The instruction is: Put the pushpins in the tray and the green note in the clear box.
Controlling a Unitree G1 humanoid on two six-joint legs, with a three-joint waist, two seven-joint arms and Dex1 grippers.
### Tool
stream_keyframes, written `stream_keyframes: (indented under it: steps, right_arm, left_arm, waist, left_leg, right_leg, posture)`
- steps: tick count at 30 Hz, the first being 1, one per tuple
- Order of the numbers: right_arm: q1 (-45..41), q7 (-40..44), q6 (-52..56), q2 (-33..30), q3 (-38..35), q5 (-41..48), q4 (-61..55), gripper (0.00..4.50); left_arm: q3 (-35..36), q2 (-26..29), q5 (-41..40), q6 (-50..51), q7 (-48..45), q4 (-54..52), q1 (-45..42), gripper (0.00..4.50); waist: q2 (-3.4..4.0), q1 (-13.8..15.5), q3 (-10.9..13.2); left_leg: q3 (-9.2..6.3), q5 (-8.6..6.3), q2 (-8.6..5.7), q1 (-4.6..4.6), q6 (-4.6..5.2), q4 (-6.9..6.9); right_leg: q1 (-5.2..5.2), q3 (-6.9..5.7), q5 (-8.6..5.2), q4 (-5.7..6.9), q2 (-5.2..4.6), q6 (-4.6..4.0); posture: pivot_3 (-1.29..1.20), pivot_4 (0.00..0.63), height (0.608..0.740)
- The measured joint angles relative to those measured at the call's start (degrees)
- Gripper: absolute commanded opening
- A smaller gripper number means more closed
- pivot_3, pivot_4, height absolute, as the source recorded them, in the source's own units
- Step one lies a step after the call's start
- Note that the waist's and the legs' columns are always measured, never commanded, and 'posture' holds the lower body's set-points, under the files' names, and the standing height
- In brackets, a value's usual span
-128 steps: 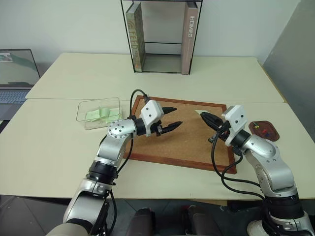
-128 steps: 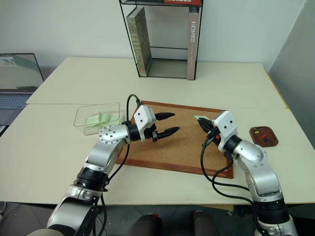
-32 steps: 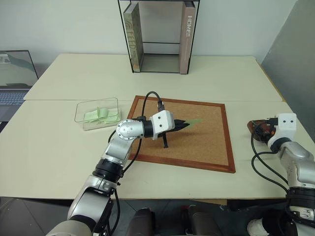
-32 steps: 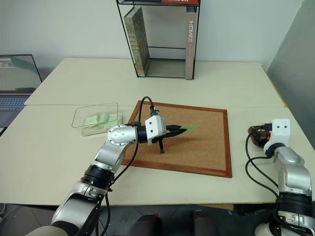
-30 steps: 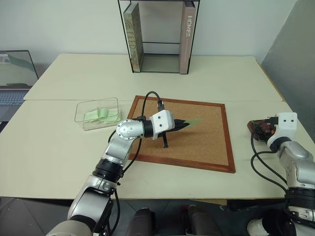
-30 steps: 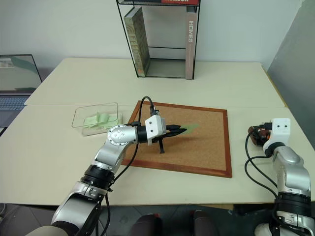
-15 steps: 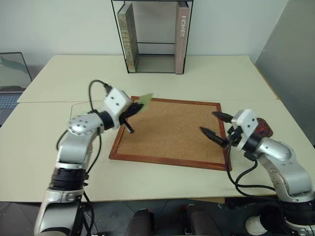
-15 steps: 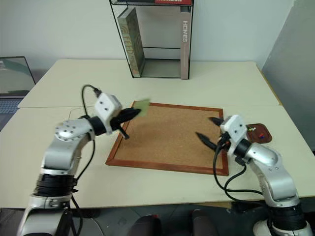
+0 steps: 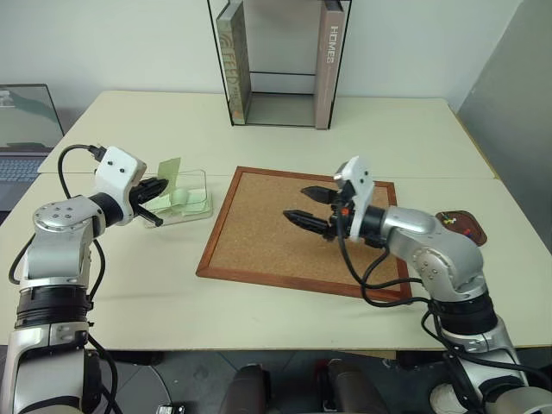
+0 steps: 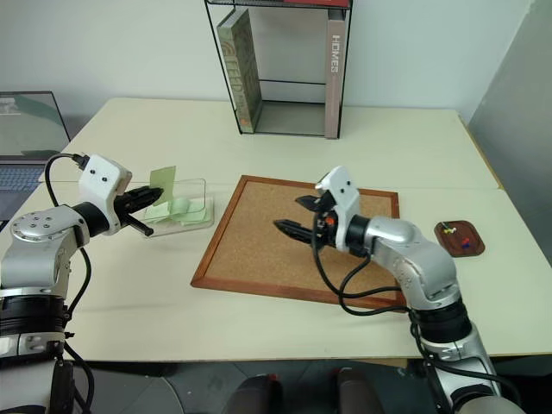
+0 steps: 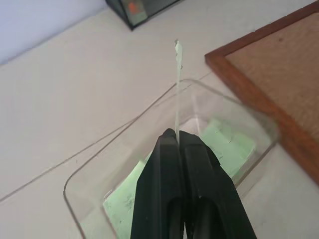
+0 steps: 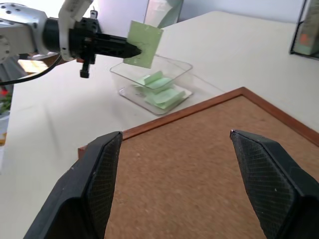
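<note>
My left gripper (image 9: pixel 161 187) is shut on the green note (image 9: pixel 169 172), a flat pale green slip held upright just above the clear box (image 9: pixel 204 185) at the table's left. The left wrist view shows the note (image 11: pixel 178 94) edge-on between the closed fingers (image 11: pixel 164 149), over the clear box (image 11: pixel 239 107). Over the middle of the corkboard my right gripper (image 9: pixel 296 203) stands open with nothing between its fingers. The dark brown tray (image 10: pixel 473 231) lies at the far right with small coloured pushpins (image 10: pixel 463 242) in it.
Folded pale green slips (image 9: pixel 187 202) lie inside the clear box. The wood-framed corkboard (image 9: pixel 259 254) fills the table's middle. A black wire shelf (image 9: pixel 278 65) with books stands at the back. A laptop (image 9: pixel 26 121) sits at the far left.
My left gripper carried the green note leftward, off the corkboard to above the clear box. My right gripper swung left from beside the tray to over the corkboard, and opened.
</note>
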Motion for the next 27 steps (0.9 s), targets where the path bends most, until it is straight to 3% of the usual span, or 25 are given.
stream_keyframes:
  steps: [6,24,27]
  right_arm:
    - [-0.01,-0.47,-0.37,0.80,0.88,-1.67,-0.04,3.68]
    - [1.36,-0.54,-0.53,0.89,1.24,-2.11,-1.31,3.69]
    - [1.50,-0.59,-0.53,0.81,1.23,-2.24,-1.47,3.69]
  left_arm:
    - [-1.23,-0.38,0.77,-2.03,-0.07,6.04,-4.43,0.00]
    - [-2.19,-0.82,-0.93,0.53,-3.38,4.28,-4.31,3.17]
    - [-1.80,-0.82,-2.39,0.15,-3.50,2.71,-4.13,3.50]
  waist:
    - [-0.01,0.01,0.00]
    - [-0.01,-0.27,0.00]
    - [-0.01,-0.26,0.00]
  left_leg:
    - [0.02,0.00,0.00,-0.08,0.00,0.00]
    - [0.01,0.00,0.03,-0.07,0.00,0.00]
    - [0.01,0.00,0.03,-0.06,0.00,0.00]
  right_leg:
    - [-0.07,0.00,0.01,0.00,0.00,-0.01]
    - [-0.07,-0.01,0.02,0.03,0.03,-0.02]
    - [-0.07,-0.01,0.02,0.03,0.03,-0.03]
  posture:
    - [0.00,0.150,0.740]
    - [0.00,0.150,0.740]
    - [0.00,0.150,0.740]
